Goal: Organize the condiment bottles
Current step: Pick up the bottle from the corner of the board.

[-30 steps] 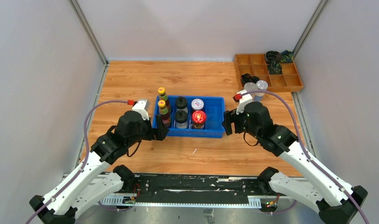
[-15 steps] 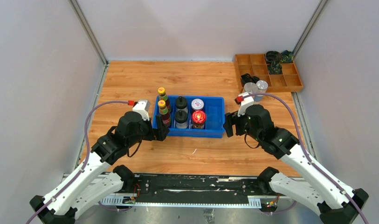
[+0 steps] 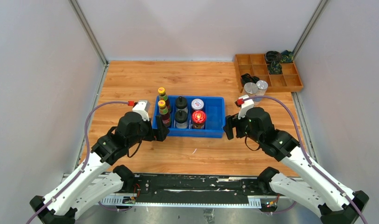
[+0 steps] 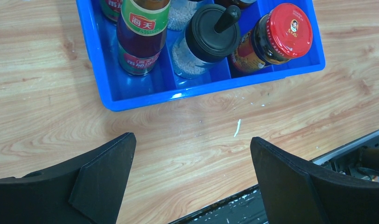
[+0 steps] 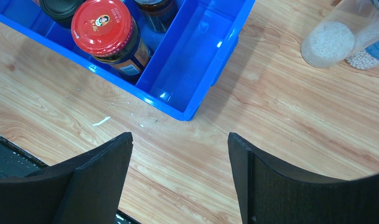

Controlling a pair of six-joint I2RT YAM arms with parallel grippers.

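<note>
A blue bin (image 3: 196, 133) holds two yellow-capped sauce bottles (image 3: 162, 100), two black-lidded shakers (image 3: 181, 108), a white-lidded jar (image 3: 197, 104) and a red-lidded jar (image 3: 198, 116). Its rightmost compartment is empty. Two silver-lidded jars (image 3: 256, 87) stand on the table to the bin's right, beside the wooden tray. My left gripper (image 3: 160, 131) hovers open over bare wood at the bin's front-left corner. In the left wrist view the gripper (image 4: 192, 138) is below the bin's wall (image 4: 178, 95). My right gripper (image 3: 228, 126) is open off the front-right corner (image 5: 178, 100), nothing between its fingers (image 5: 179, 135).
A wooden compartment tray (image 3: 290, 84) with black and green coiled items sits at the far right corner. Grey walls close in the table on three sides. A dark rail (image 3: 192, 186) runs along the near edge between the arm bases.
My right arm has drawn back a little toward the near edge, uncovering the two silver-lidded jars. The left arm and the bottles have not moved.
</note>
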